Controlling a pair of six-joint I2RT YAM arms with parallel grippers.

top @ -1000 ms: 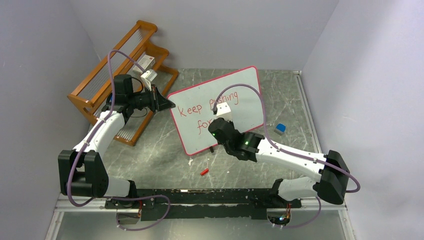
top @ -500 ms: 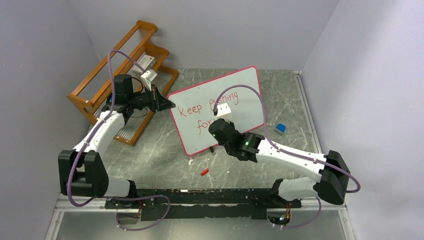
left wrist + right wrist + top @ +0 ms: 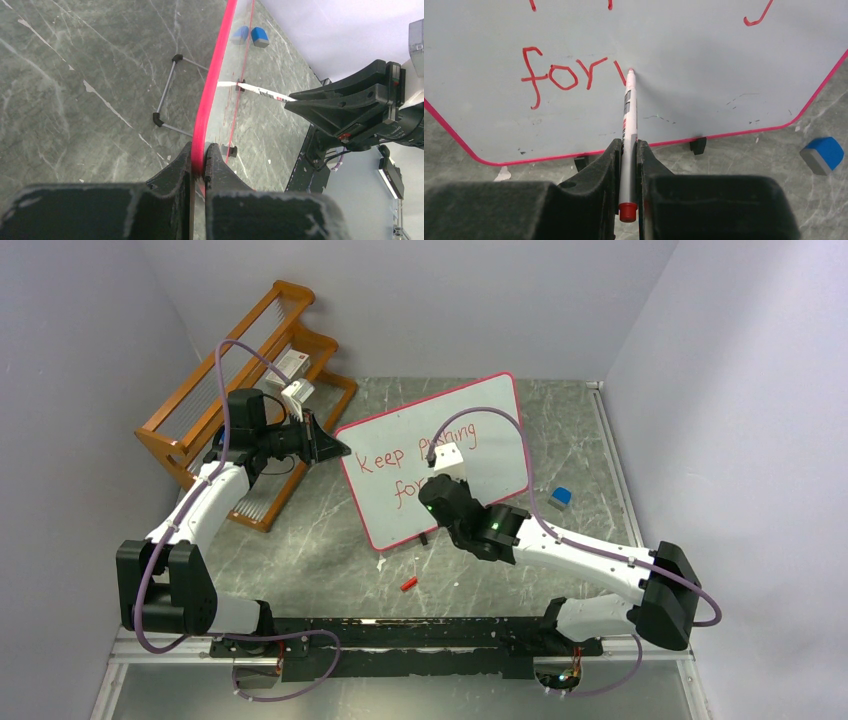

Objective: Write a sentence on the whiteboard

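Left arm reaches far, left tool (image 3: 199,156) clamped on whiteboard (image 3: 216,82) edge; right arm angled left, right tool (image 3: 628,150) pinching marker (image 3: 629,112).

Walls (image 3: 450,300): plain pale lilac, closing three sides | Table (image 3: 300,540): grey-green marbled top with white veins, beneath left fingers (image 3: 325,443) and right fingers (image 3: 596,172) | Furniture: slatted orange-brown wooden rack (image 3: 230,380), behind and left of left fingers | Light: even, diffuse

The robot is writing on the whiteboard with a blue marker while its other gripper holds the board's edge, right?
Not blue: the marker in the right gripper writes red on the whiteboard, as the right wrist view shows. The left gripper does hold the board's edge.
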